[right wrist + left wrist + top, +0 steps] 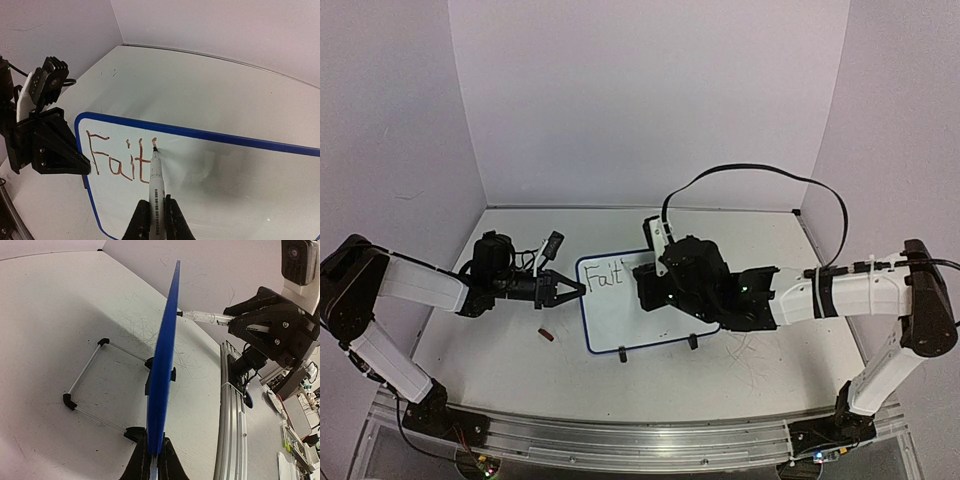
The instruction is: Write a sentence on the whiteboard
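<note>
Clamped on whiteboard [620, 322] at nine o'clock with left gripper [570, 290]; clenching marker [156, 175] in right gripper [156, 212]. Could skew whiteboard, smear sentence [93, 150], pressing hard.

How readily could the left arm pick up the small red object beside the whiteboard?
Probably not now: the left gripper is shut on the whiteboard's edge. The red object lies near, uncovered, but the gripper would have to release the board first.

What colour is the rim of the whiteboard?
Blue. The whiteboard rim shows best in the right wrist view.
</note>
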### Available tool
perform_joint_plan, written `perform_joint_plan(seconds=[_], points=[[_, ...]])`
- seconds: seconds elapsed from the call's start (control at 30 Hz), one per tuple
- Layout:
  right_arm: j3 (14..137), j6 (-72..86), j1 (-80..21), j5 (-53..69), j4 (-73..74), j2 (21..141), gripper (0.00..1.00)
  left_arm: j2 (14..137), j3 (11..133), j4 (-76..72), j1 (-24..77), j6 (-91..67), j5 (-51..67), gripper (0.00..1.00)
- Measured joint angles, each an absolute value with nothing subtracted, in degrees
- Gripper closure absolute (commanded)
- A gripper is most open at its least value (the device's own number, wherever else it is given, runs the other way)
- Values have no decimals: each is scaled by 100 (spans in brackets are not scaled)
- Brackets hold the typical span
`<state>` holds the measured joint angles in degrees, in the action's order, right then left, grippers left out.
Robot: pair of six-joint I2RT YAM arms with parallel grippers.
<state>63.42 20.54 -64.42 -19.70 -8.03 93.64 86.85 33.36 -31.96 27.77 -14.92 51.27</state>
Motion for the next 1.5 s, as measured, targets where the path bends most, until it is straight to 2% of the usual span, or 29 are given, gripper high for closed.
perform_joint_plan(seconds=[0.6, 1.5], points=[[5984, 2430, -6586, -1852, -665, 9325, 100, 8685, 3339, -3192, 2777, -1490, 5122, 100], [6136, 2211, -6615, -2062, -639, 9369, 100, 8685, 3339, -3192, 2777, -1483, 5122, 100]])
